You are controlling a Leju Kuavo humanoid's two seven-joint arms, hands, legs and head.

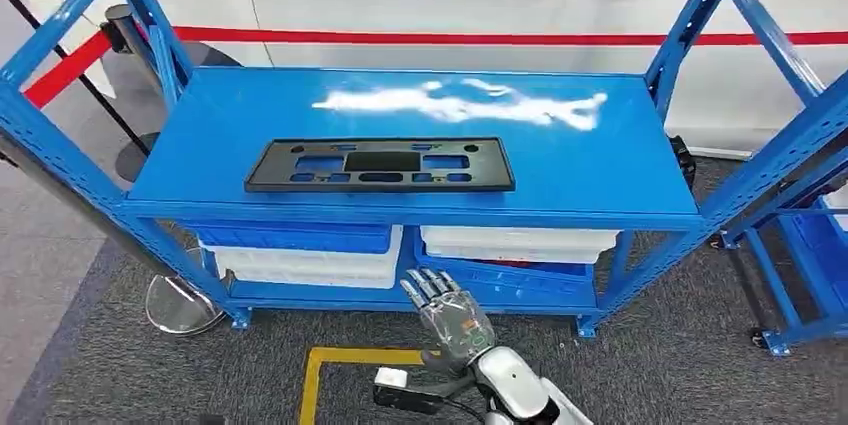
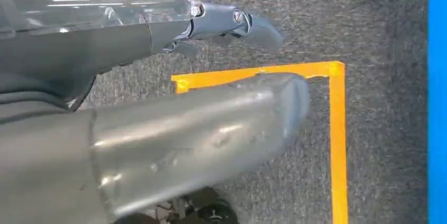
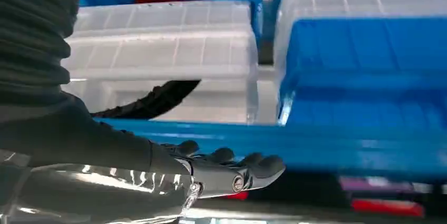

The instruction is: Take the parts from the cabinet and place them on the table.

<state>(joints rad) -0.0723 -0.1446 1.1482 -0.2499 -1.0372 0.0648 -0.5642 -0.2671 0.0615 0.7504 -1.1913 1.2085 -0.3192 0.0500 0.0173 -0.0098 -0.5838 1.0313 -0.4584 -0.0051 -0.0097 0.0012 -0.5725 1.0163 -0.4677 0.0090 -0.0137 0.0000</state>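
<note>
Black part (image 1: 380, 165) flat on blue shelf top (image 1: 600, 170), well above and beyond right hand (image 1: 450, 315) (fingers spread, holding nothing). Risk: rising hand clips shelf edge.

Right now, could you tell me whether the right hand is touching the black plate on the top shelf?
Apart. The head view shows the right hand low before the lower bins, well clear of the black plate.

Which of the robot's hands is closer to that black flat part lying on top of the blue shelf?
The right hand: it reaches toward the bins just below the black part. The left hand hangs low over the carpet and yellow floor tape, farther off.
</note>
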